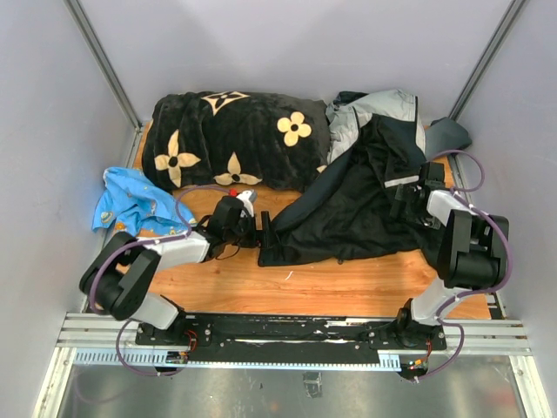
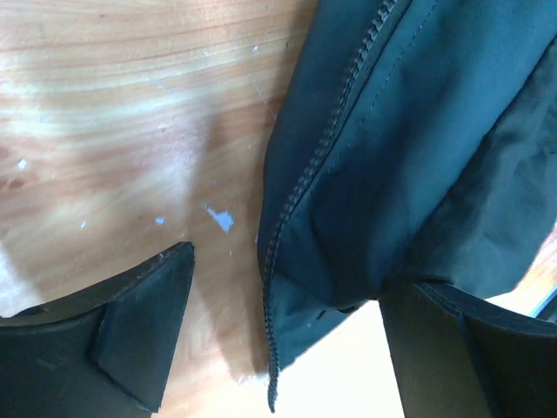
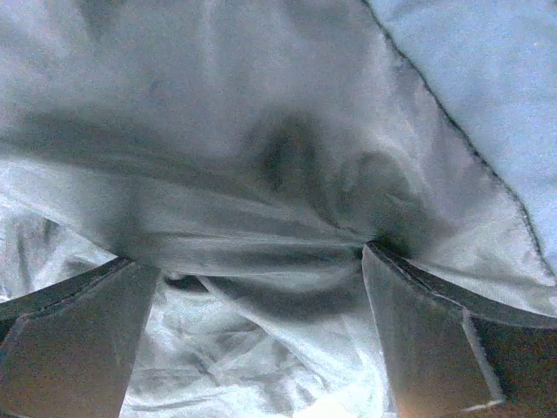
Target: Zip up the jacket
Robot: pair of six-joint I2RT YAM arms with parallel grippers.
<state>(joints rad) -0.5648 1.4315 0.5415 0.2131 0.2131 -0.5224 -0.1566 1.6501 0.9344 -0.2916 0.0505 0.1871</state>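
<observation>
**Wooden worktop, jacket still open, lower zipper end at the left gripper**

The wooden worktop point(image 1: 348, 292) lies between pale grey walls. The jacket point(image 1: 348, 209) is spread in a crumpled way on its right half, the hood toward the back wall. A black blanket point(image 1: 235, 131) with cream flowers lies behind on the left, and a small blue cloth point(image 1: 130, 200) beside it.

The left gripper point(image 2: 283, 287) is released, with the fingers wide apart. The lower corner of the jacket's front edge lies between them, closer to the right finger. The zipper point(image 2: 322, 148) runs from this corner straight away from the gripper, leaning a little to the right. I see only one row of teeth and cannot find the slider.

The right gripper point(image 3: 252, 261) is also spread wide, low over the far right part of the jacket. Pale lining fills the space between its fingers, and it does not look clamped.

I judge the left arm is nearer to the zipper's start, so the next move depends on it.
</observation>
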